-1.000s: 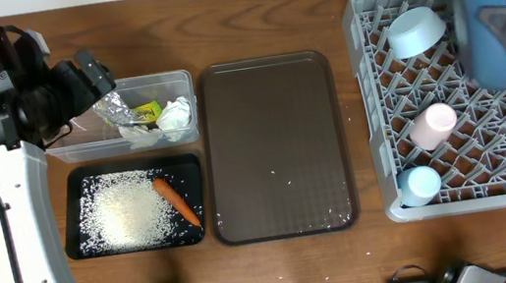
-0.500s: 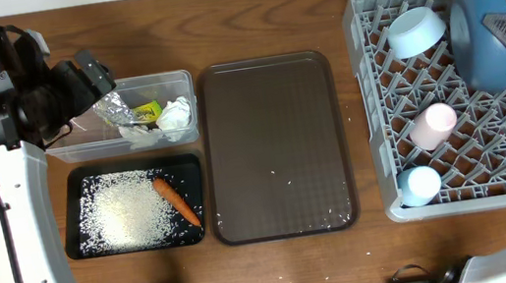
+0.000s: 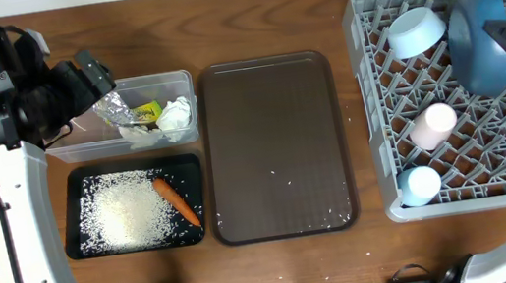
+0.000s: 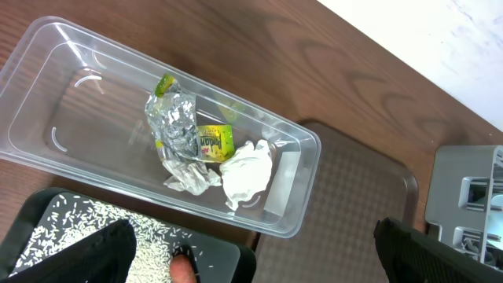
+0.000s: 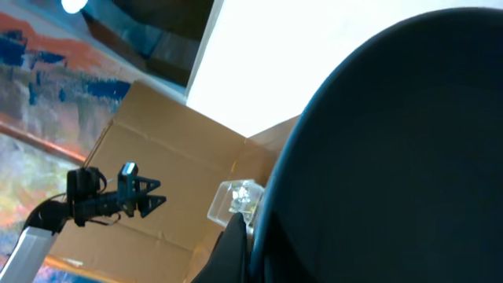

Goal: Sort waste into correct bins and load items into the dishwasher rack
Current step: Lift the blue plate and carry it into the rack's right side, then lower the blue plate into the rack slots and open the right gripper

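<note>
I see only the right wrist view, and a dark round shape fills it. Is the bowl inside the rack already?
Observer: The dark-blue bowl is tilted on edge in the far right part of the grey rack, with the right gripper shut on its rim.
Operator: What is near it?
Observer: The pale-blue bowl lies just left of it.
Operator: And the left arm?
Observer: The left gripper hangs open above the clear tub.
</note>
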Available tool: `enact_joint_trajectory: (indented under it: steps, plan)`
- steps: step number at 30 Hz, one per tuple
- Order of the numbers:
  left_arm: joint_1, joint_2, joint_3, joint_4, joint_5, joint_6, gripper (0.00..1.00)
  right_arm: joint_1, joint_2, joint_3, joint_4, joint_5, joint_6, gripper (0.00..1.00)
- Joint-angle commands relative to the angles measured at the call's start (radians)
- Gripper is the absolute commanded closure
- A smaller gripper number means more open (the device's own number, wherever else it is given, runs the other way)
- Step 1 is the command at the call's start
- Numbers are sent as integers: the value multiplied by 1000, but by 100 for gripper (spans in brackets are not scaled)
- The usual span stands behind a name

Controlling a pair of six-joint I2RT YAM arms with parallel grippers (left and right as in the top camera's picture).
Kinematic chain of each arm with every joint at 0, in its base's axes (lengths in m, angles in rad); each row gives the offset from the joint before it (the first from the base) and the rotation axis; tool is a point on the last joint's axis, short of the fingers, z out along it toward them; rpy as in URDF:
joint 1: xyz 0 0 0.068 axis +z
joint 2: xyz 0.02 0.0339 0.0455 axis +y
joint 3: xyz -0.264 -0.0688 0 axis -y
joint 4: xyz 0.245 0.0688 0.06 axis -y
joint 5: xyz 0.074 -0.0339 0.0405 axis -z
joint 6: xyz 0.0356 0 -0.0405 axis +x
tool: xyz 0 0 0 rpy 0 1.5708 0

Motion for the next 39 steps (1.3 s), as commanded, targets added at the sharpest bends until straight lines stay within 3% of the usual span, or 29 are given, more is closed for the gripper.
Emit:
enact_joint_trajectory:
  steps: [1,7,11,14,20,32,39]
  plan:
    - [3,-13,10,-1,-6,-2,1,-53,24,6,-11,79,7,97]
    - [3,-13,10,-1,-6,-2,1,-139,24,6,-20,79,26,88]
    - [3,-13,10,-1,-6,-2,1,-196,24,6,-69,156,76,62]
    - [3,-13,10,-1,-6,-2,1,-245,24,6,-103,216,148,55]
    - [3,-13,10,-1,-6,-2,1,-328,23,6,-110,295,244,2]
    - [3,-13,10,-1,-6,-2,1,-353,-20,6,-79,460,227,1]
    - [3,-13,10,-1,-6,-2,1,-257,-115,7,-80,642,125,1]
